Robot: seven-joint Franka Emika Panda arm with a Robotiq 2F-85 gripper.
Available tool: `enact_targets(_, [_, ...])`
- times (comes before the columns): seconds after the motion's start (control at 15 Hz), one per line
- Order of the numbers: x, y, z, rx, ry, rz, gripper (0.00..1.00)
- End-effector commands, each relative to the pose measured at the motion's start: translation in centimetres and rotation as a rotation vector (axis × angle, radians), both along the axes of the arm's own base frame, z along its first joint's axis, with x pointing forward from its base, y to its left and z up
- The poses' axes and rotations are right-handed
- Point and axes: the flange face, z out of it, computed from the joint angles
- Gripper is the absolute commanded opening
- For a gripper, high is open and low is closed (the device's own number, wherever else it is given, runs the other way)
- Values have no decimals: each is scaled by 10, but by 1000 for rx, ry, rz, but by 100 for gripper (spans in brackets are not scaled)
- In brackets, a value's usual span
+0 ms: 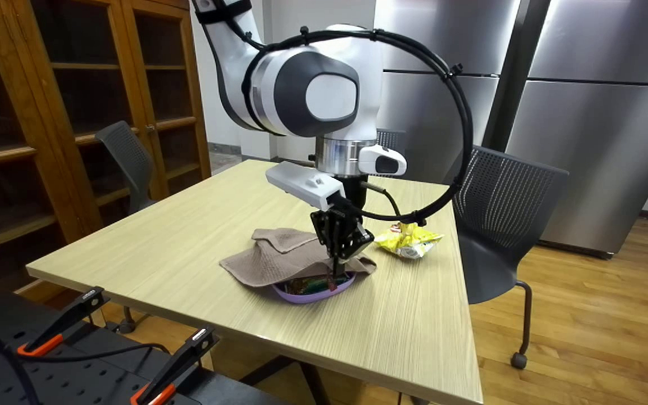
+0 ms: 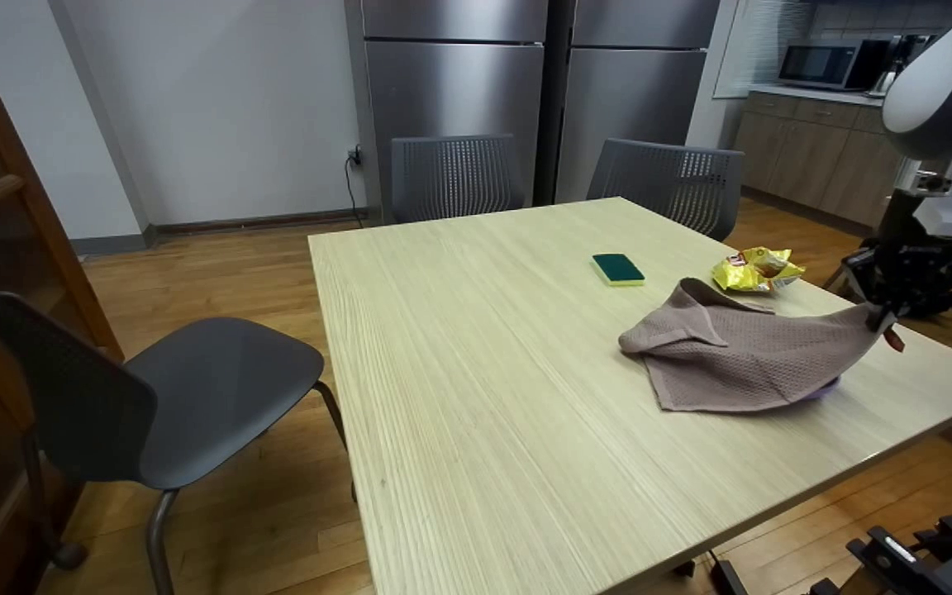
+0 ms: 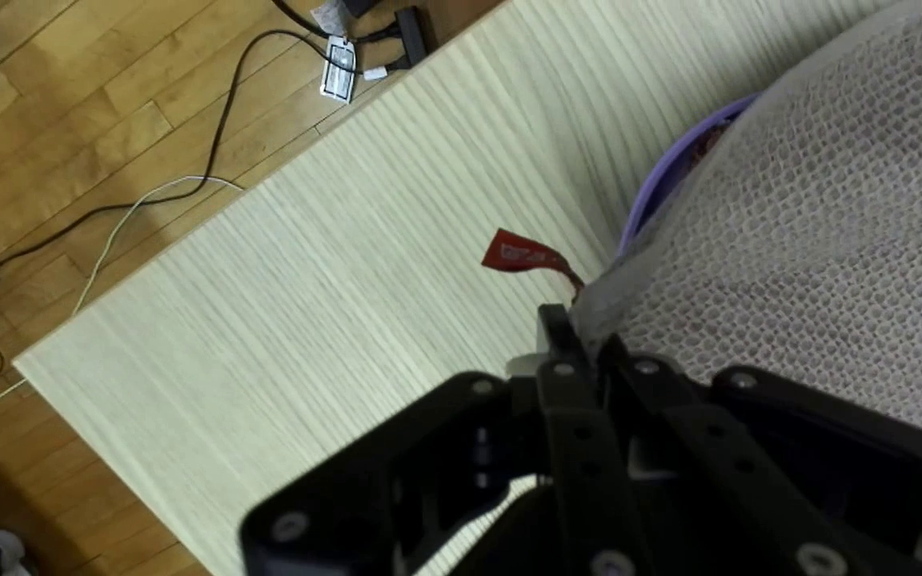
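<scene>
My gripper (image 3: 583, 340) is shut on a corner of a brownish-mauve towel (image 3: 829, 240), which stretches taut from the fingertips. In both exterior views the towel (image 1: 279, 256) (image 2: 757, 355) drapes over a purple bowl (image 1: 314, 296), its far end lying on the table. The bowl's front edge shows from under the cloth, with dark, shiny wrapped items (image 1: 308, 284) inside; the rest is covered. Beside the fingertips a small red tag (image 3: 521, 252) sticks out on a thin strip; whether it belongs to the towel I cannot tell.
A crumpled yellow snack bag (image 1: 407, 239) lies on the table (image 2: 459, 372) near the towel. Beyond it sits a green and yellow sponge (image 2: 618, 268). Dark chairs (image 1: 504, 214) stand along the table's sides, and a black cable loop (image 1: 464, 129) hangs off the arm.
</scene>
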Motion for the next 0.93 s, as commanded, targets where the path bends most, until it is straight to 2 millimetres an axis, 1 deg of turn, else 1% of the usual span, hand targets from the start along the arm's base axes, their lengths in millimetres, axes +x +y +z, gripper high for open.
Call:
enact_targets(0.0, [-7, 6, 3, -18, 4, 12, 1])
enact_targets(0.07, [-7, 7, 2, -17, 5, 13, 1])
enact_targets(0.13, [-6, 8, 2, -19, 3, 12, 28])
enact_targets(0.2, [-4, 9, 2, -23, -2, 10, 32])
enact_targets(0.33, [-2, 10, 2, -27, -4, 15, 45])
enact_targets(0.8, [6, 12, 4, -28, -7, 30, 99])
enact_targets(0.87, [9, 12, 6, -25, -14, 35, 100])
